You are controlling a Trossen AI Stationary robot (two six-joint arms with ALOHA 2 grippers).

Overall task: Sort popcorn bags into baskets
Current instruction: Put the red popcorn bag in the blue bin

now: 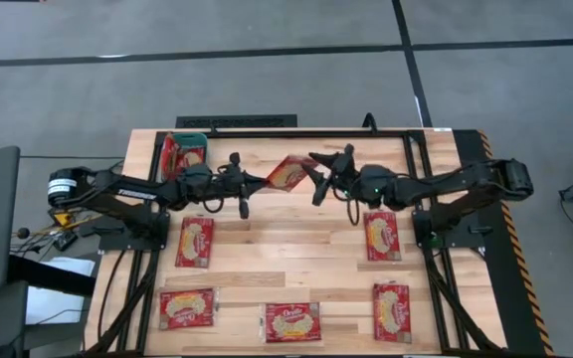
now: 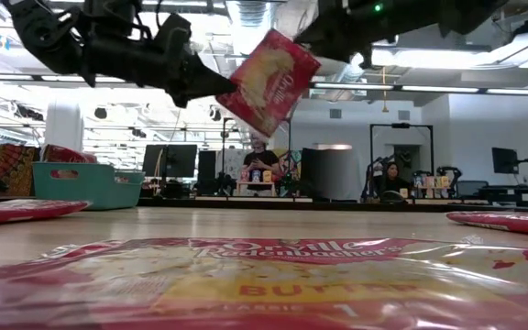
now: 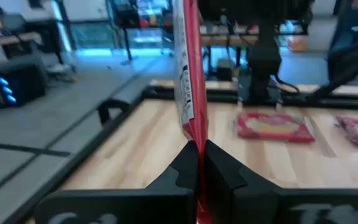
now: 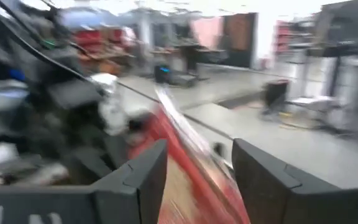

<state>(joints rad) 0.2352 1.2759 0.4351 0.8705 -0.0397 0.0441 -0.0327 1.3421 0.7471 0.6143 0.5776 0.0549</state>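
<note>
At the bottom edge of the high view, nearest row: three flat red popcorn bags with a cream-yellow oval lie on the light wooden table point(image 1: 267, 249). One is at lower left point(image 1: 187, 308), one in the lower middle point(image 1: 292, 322) and one at lower right point(image 1: 391, 309).
Front of the low view: the lower-middle bag fills the bottom of the picture, lying flat.
Next row up: one more red bag point(image 1: 195, 242) lies left of centre. Another point(image 1: 382, 236) lies right of centre, just under the right arm.
Held bag: a red popcorn bag point(image 1: 288, 173) is up in the air above the middle of the table, tilted, between the two grippers. In the low view it point(image 2: 268, 81) hangs high in the upper middle.
Left gripper: the left gripper point(image 1: 259, 181) is clenched tight on the left edge of the held bag. In the left wrist view its dark fingers point(image 3: 185, 167) pinch the thin red edge point(image 3: 190, 74).
Right gripper: the right gripper point(image 1: 315, 174) is just beside the right edge of the held bag. Its fingers point(image 4: 145, 174) are spread apart, one on each side of the bag point(image 4: 185, 155), not squeezing it.
Far corner: a small teal-green plastic basket point(image 1: 203, 136) sits at the upper left of the table. A red bag point(image 1: 181, 154) is in it.
Far room: a person point(image 2: 260, 161) is far behind the table.
</note>
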